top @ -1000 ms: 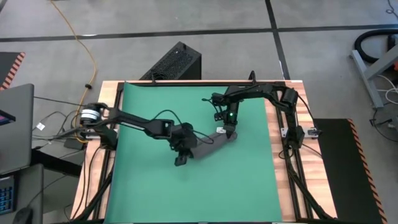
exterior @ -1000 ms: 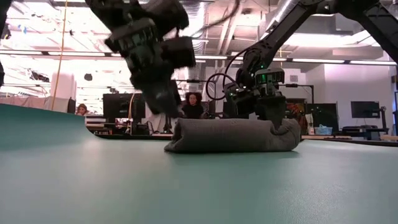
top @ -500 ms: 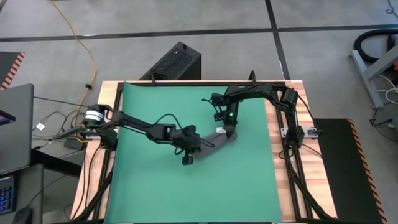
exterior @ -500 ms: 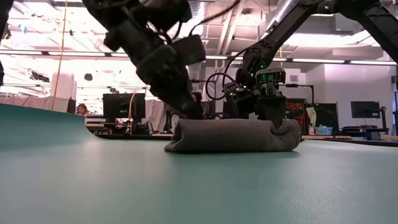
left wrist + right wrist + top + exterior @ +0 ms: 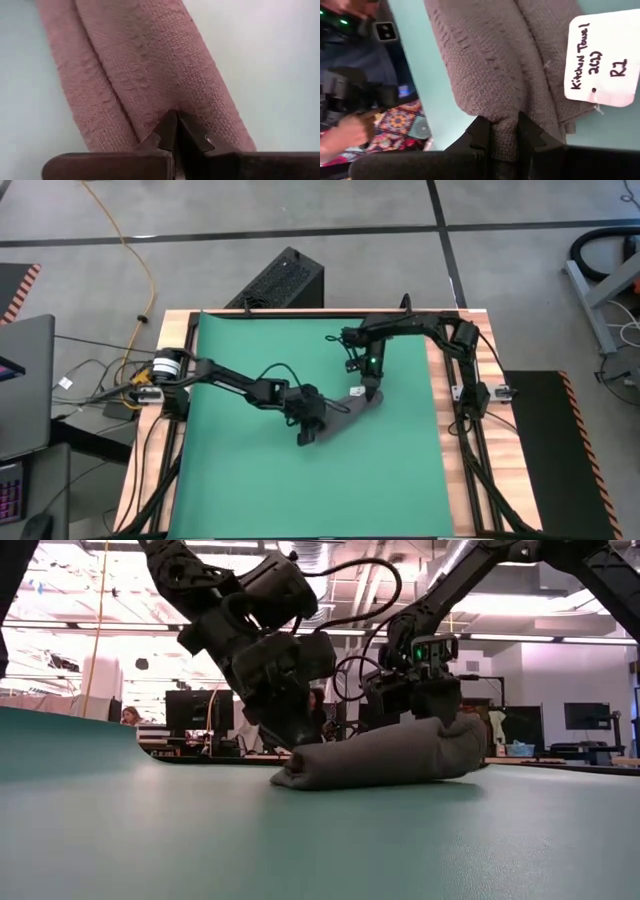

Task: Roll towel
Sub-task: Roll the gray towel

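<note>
A dark grey towel [image 5: 340, 412], already wound into a loose log, lies near the middle of the overhead frame on a green mat [image 5: 240, 480] that covers a wooden table [image 5: 455, 480]. From table height the towel [image 5: 385, 753] slants: its right end is lifted off the mat, its left end rests on it.

The right gripper [image 5: 371, 392] comes in from the upper right and has its fingers clamped on a fold at the raised end; its wrist camera shows cloth pinched between the dark fingertips [image 5: 482, 131], with a white handwritten tag [image 5: 607, 62] just beside them.

The left gripper [image 5: 309, 430] reaches from the left of the frame to the towel's lower-left end. Its fingers are pressed together with nothing between them, tips [image 5: 172, 131] touching the roll's surface.

To finish this step well, I judge the raised end should be kept level with the resting one, so the layers stay aligned, while the closed left gripper steadies the roll and stops it unwinding. Lifting one end further risks a cone-shaped, slack roll.
</note>
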